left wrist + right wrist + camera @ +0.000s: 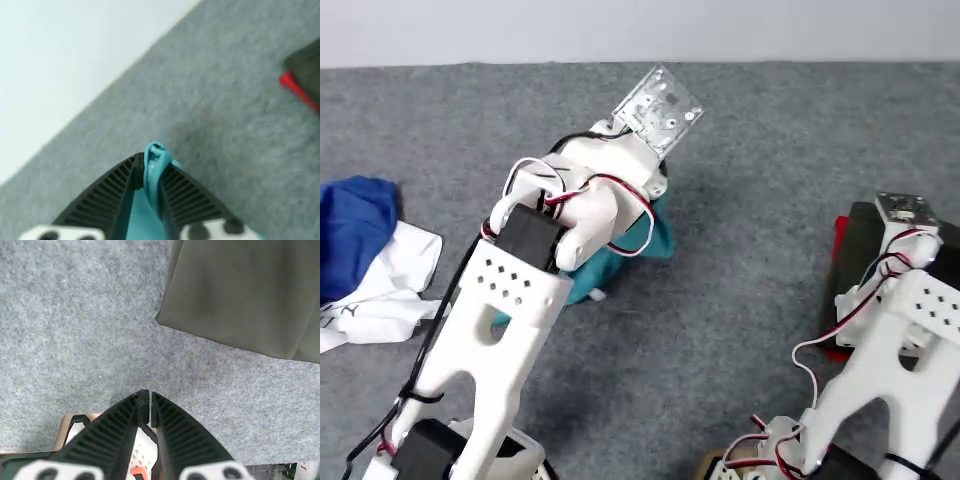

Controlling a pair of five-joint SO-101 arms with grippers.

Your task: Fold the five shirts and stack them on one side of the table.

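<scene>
One teal shirt is hanging clamped in the left end effector; the arm is moving quickly and the shirt is bunched up

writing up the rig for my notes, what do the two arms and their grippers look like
The left arm and right arm are white plastic shells with black motor blocks, rows of small round holes, and looping red, white and black wires. The left gripper and right gripper have black ribbed wedge-shaped fingers on white bases.
</scene>
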